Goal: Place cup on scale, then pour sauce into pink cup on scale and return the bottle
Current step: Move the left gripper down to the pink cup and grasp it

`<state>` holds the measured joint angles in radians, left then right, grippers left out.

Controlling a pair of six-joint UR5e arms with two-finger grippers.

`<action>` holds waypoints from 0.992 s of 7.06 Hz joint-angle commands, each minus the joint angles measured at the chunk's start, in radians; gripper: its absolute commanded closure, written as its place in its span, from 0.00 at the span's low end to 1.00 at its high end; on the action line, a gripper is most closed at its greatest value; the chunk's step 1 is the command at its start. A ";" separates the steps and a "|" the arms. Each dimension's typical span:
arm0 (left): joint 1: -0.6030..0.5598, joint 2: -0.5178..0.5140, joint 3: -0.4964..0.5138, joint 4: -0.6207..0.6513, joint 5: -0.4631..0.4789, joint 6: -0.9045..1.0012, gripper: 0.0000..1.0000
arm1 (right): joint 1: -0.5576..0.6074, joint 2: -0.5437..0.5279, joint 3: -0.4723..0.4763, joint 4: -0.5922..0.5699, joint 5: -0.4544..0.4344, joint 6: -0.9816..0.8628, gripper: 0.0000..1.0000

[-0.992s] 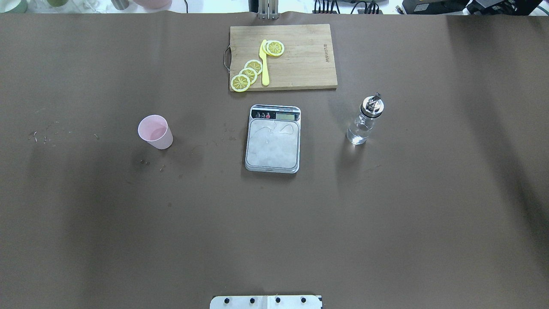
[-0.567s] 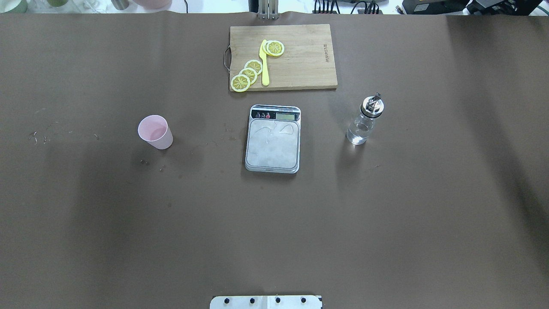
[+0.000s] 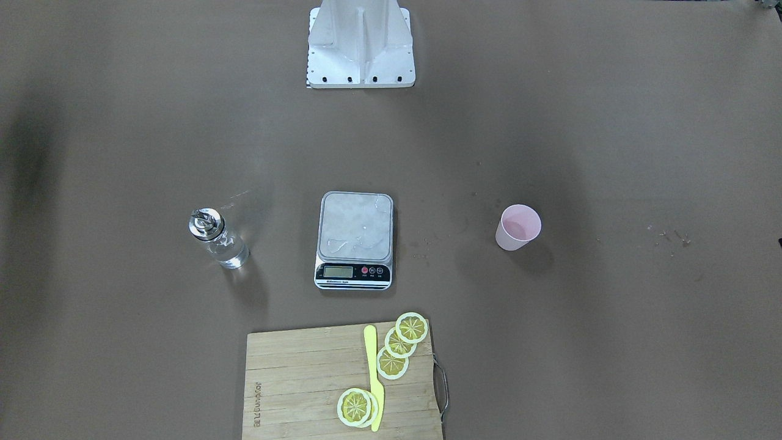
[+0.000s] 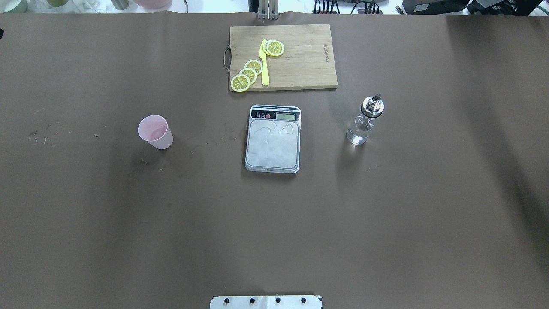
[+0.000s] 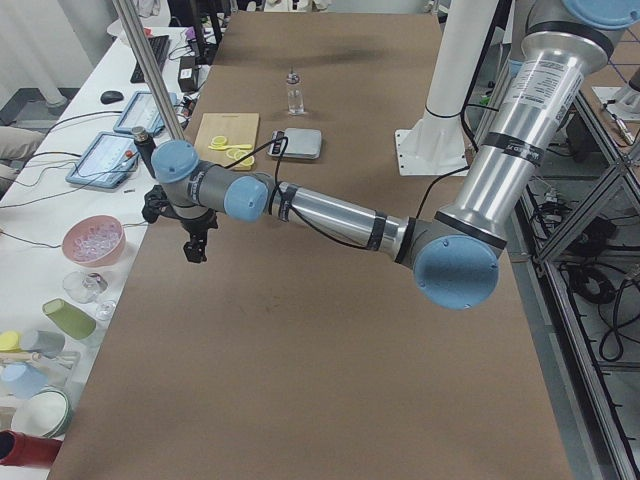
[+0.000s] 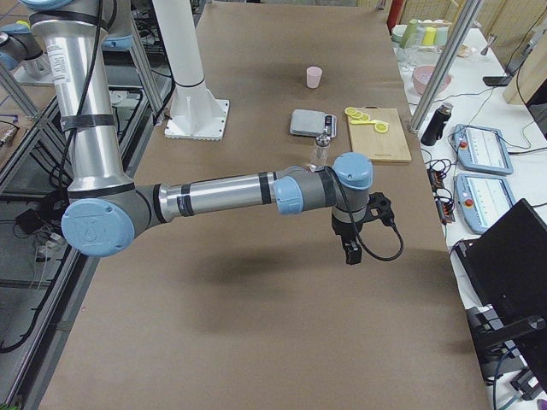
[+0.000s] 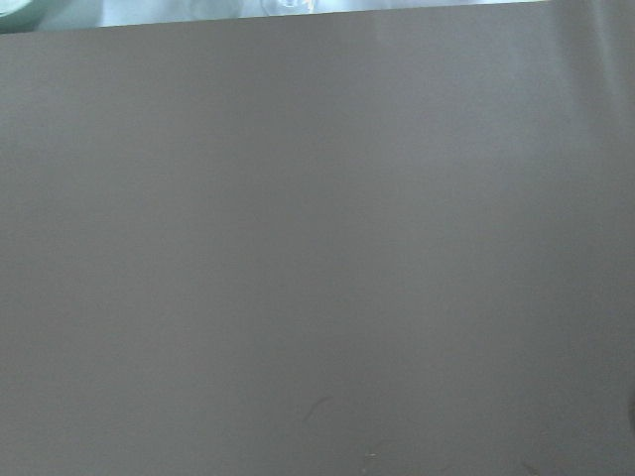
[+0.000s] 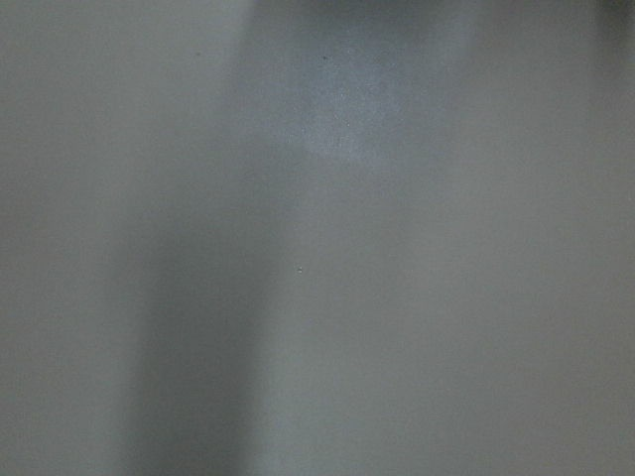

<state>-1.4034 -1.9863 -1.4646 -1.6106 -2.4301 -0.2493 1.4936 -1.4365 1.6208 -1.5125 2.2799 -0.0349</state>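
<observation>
The pink cup (image 4: 155, 132) stands upright on the brown table, left of the scale (image 4: 272, 141), whose silver platform is bare. The glass bottle (image 4: 363, 124) with its metal pourer cap stands upright to the scale's right, with clear sauce (image 4: 357, 136) low inside it. Both grippers show only in the side views. The left gripper (image 5: 193, 250) hangs over the table's left end, far from the cup. Over the right end, the right gripper (image 6: 350, 252) hangs well clear of the bottle (image 6: 320, 152). I cannot tell whether either is open or shut. The wrist views show mostly bare table.
A wooden cutting board (image 4: 300, 60) with lemon slices (image 4: 248, 74) and a yellow knife (image 4: 264, 64) lies just beyond the scale. The robot's base (image 3: 360, 43) stands at the near edge. Bowls and cups (image 5: 92, 240) sit on a bench past the far edge, toward the left.
Cup, scale and bottle have not moved. The shadows on the table have shifted, and a small dark tip now shows at the overhead view's upper left edge.
</observation>
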 commanded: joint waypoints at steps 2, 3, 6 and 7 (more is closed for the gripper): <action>0.197 -0.086 -0.010 -0.005 0.057 -0.191 0.03 | -0.003 -0.002 0.011 0.002 0.059 0.000 0.00; 0.236 -0.106 -0.010 -0.005 0.059 -0.223 0.03 | -0.003 -0.010 0.023 0.003 0.059 0.000 0.00; 0.384 -0.112 -0.025 -0.113 0.127 -0.420 0.02 | -0.004 -0.033 0.044 0.126 0.059 0.159 0.00; 0.430 -0.111 -0.039 -0.167 0.187 -0.512 0.02 | -0.006 -0.033 0.045 0.126 0.062 0.153 0.00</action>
<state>-1.0383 -2.0976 -1.4903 -1.7115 -2.3016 -0.6485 1.4895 -1.4637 1.6630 -1.4065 2.3403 0.1110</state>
